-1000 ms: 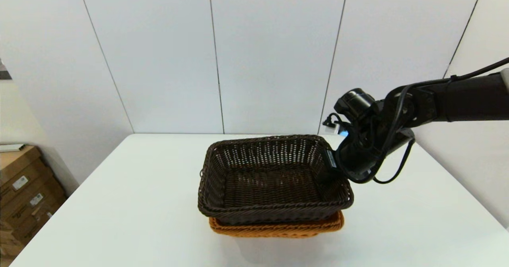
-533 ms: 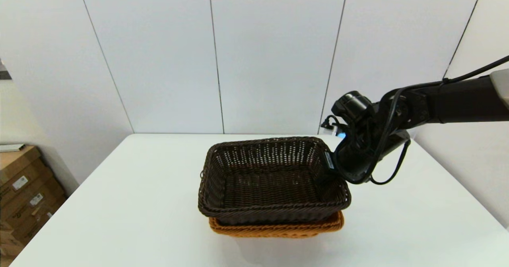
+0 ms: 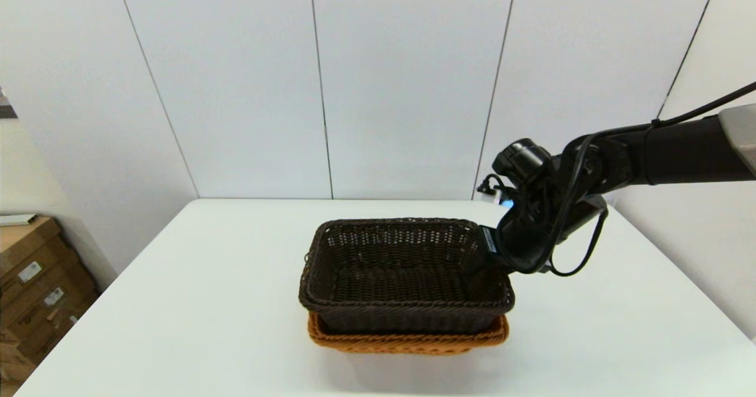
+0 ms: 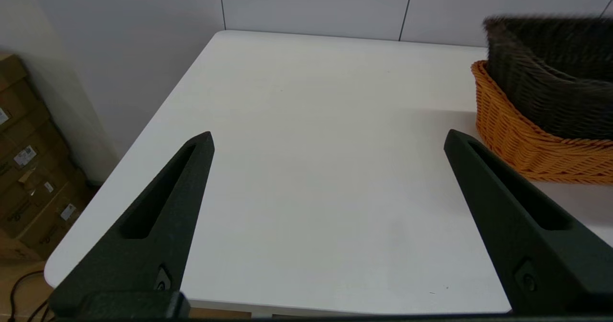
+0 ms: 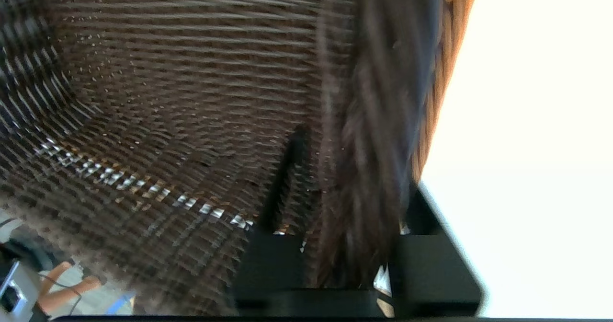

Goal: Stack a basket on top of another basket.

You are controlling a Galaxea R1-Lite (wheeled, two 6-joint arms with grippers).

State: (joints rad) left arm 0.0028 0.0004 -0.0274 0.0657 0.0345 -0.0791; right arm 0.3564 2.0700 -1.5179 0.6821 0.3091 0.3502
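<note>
Head view: dark brown basket (image 3: 405, 279) sits nested in the orange basket (image 3: 407, 339), near the middle of the white surface (image 3: 177, 302). Only the orange rim and a strip of its front wall show below the dark one. Dark basket looks level, rims roughly parallel. Right arm reaches in from the right; right claw (image 3: 491, 260) is at the dark basket's right wall, one finger inside and the rest outside, straddling the rim. Cardboard boxes (image 3: 32, 279) stand on the floor off the left edge of the surface. White panelled wall behind.

Left wrist view: left claw (image 4: 328, 142) hangs over a bare stretch of the surface, well apart from both baskets, fingers (image 4: 163, 207) spread wide and holding nothing. The stacked pair shows at the frame edge: dark basket (image 4: 550, 73) seated inside the orange basket (image 4: 522, 140), orange wall flaring out beneath it. The boxes (image 4: 28, 168) are off the surface's edge.

Right wrist view: close on the weave of the dark basket (image 5: 167, 97). Its right wall and braided rim pass between the two fingers of the right claw (image 5: 352, 168); inner finger (image 5: 282, 178) lies along the inside of the wall, outer finger on the outside. Whether the pads press the wall or stand just off it, cannot tell; the rim is blurred. A sliver of the orange basket (image 5: 443, 73) shows just outside the dark rim, with bright white surface beyond.
</note>
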